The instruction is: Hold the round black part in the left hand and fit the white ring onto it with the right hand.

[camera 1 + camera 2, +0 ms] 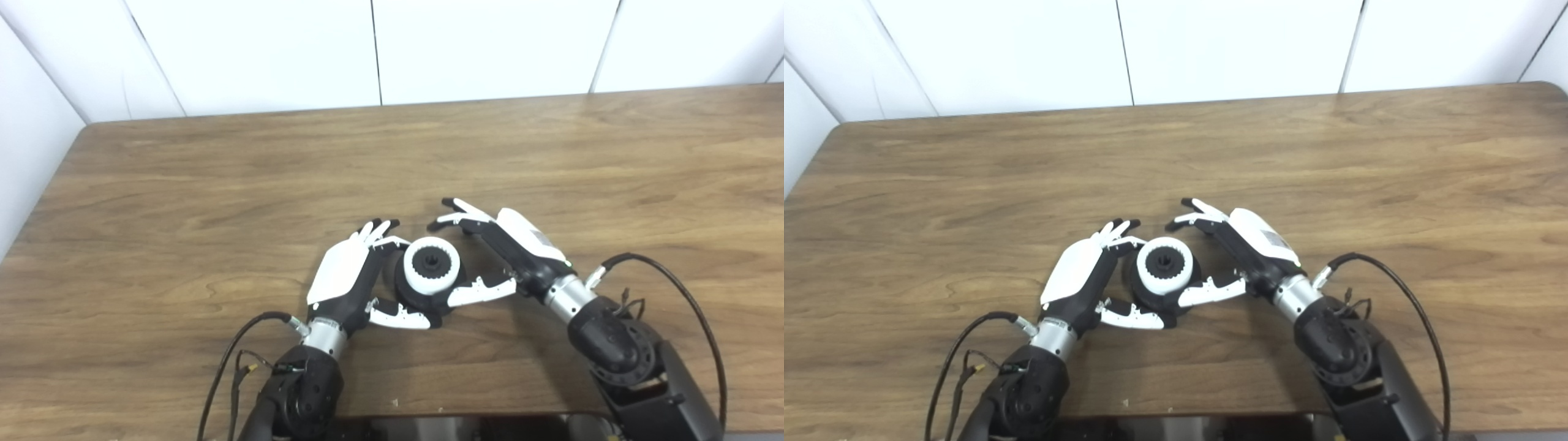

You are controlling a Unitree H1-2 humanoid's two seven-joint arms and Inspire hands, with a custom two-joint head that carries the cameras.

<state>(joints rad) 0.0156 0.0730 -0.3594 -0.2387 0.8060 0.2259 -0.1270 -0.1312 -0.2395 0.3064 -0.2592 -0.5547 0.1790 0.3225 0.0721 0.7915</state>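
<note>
The round black part (411, 296) rests on the wooden table (184, 214), near its front edge. The white ring (409, 267) sits on top of the part, around its black toothed hub. My left hand (346, 275) is shut on the black part: its fingers curl around the far left side and its thumb lies along the near side. My right hand (514, 245) is open just right of the part. Its fingers spread above the table behind the ring, not touching it. Its thumb lies close against the part's near right side. Both hands also show in the right eye view (1078, 275), (1252, 242).
White wall panels (380, 49) stand behind the table's far edge. Black cables loop off both wrists, one by the left forearm (226, 361) and one by the right forearm (692, 300). The table's front edge runs just below the hands.
</note>
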